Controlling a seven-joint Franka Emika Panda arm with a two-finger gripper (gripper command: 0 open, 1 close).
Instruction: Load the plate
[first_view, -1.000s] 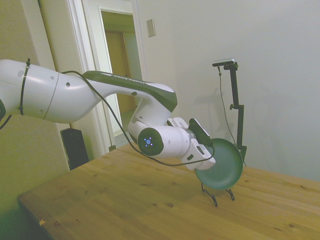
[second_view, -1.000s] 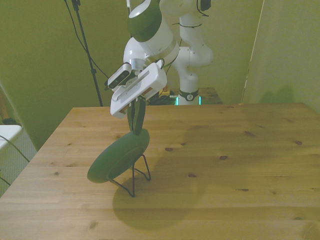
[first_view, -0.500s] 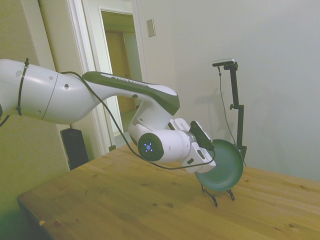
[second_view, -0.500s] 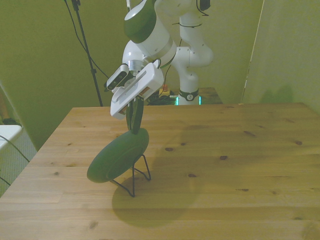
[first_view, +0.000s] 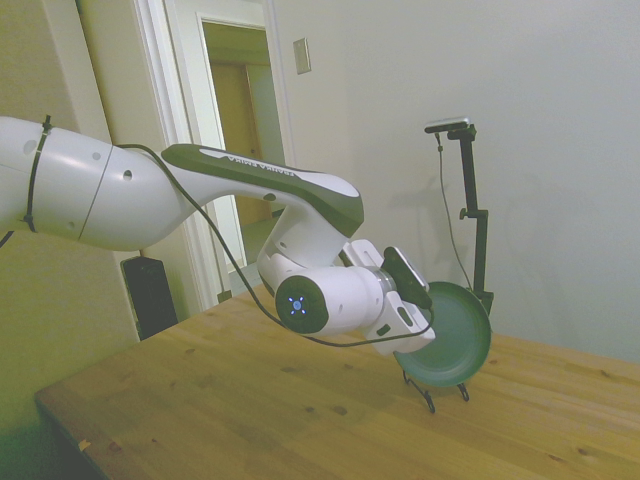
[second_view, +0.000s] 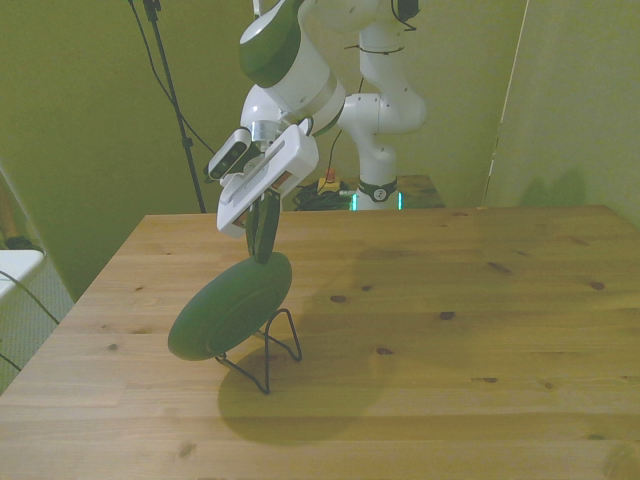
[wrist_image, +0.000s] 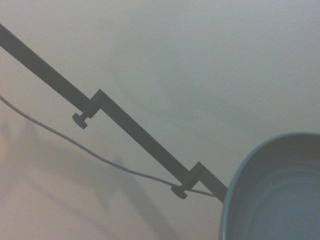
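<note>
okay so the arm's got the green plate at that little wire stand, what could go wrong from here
1. The gripper pinches the plate only at its top rim, so the tilted plate could swing or slip.
2. The wire stand looks light, and the plate's lower edge is right at it; a nudge might tip it or push it along the table.

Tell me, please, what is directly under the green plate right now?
Under the plate stands the black wire stand on the wooden table. The gripper holds the plate's top rim. Whether the lower rim sits in the stand cannot be seen; the plate covers that spot.
</note>
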